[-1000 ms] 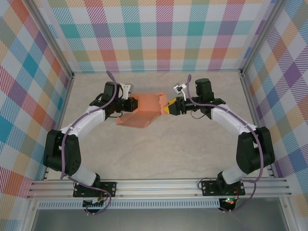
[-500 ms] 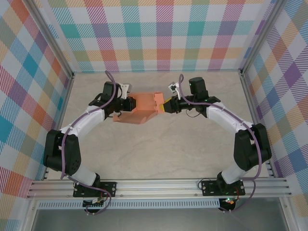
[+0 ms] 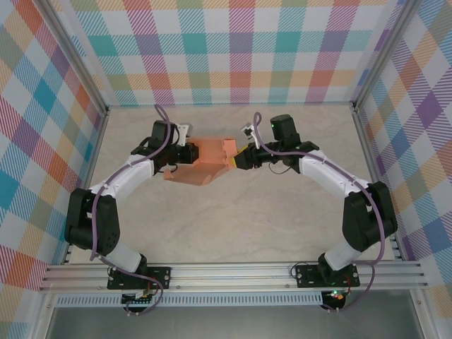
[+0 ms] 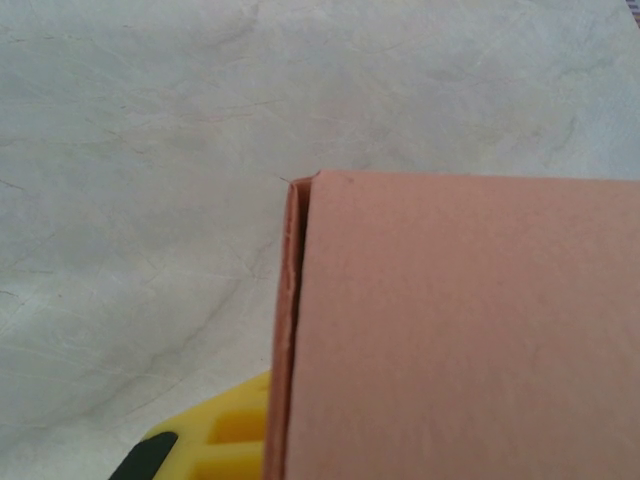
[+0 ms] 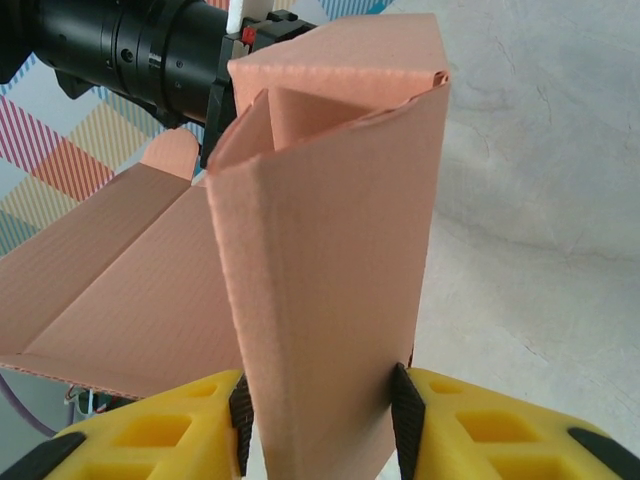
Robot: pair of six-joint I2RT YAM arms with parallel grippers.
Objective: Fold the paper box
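The paper box [image 3: 205,161] is salmon-orange card, half formed, held above the back middle of the table between both grippers. My left gripper [image 3: 188,153] is shut on its left end. In the left wrist view the card [image 4: 460,330] covers the right side, with one yellow finger [image 4: 215,445] beneath its edge. My right gripper [image 3: 241,158] is part open around the box's right end. In the right wrist view a folded upright wall [image 5: 330,250] stands between the black pads [image 5: 400,415], touching both, and a flat flap [image 5: 110,290] spreads to the left.
Checkered walls [image 3: 233,49] and aluminium posts [image 3: 364,134] close in the table on three sides. A metal rail [image 3: 233,272] carrying the arm bases runs along the near edge. Pale marble tabletop [image 3: 233,226] lies in front of the box.
My right gripper has moved left and slightly back, pressing the box's right end inward, so the box now looks narrower. The left gripper has stayed in place on the box.
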